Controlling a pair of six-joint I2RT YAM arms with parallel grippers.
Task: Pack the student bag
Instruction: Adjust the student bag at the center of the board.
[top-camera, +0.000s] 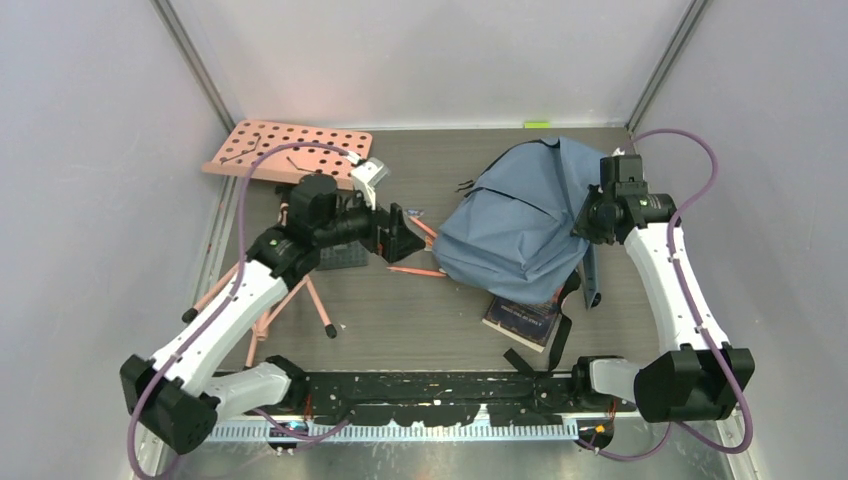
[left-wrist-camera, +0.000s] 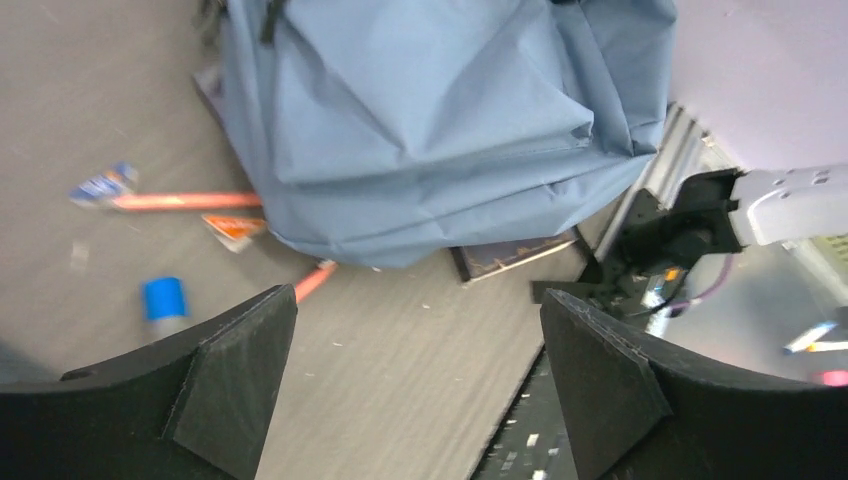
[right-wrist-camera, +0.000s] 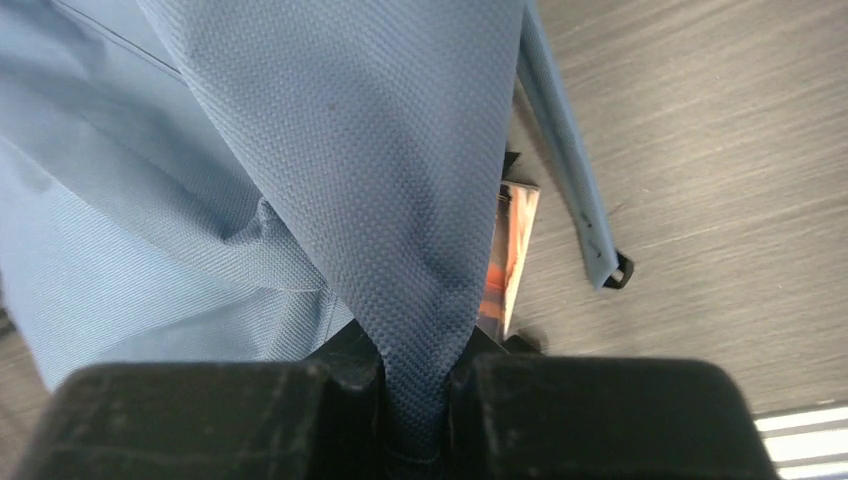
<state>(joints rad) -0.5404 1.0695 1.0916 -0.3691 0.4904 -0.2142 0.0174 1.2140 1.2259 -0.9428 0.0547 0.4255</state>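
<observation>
Student bag (top-camera: 520, 215) was found right of table centre, slumped over book (top-camera: 522, 318). Bag fabric fold was pinched between near-closed fingers of right gripper (right-wrist-camera: 415, 375), probably so bag could be lifted or opened. Left gripper (left-wrist-camera: 415, 300) was spread wide, empty, aimed at bag. Orange pencils (left-wrist-camera: 185, 201) were seen beside bag, likely unpacked.

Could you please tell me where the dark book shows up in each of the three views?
Top external: the book pokes out centre-right, under the near edge of the student bag.
Left wrist: the book is central, under the bag's edge.
Right wrist: the book is centre-right, behind the bag's fold.
Shared landmark: the student bag.
</observation>
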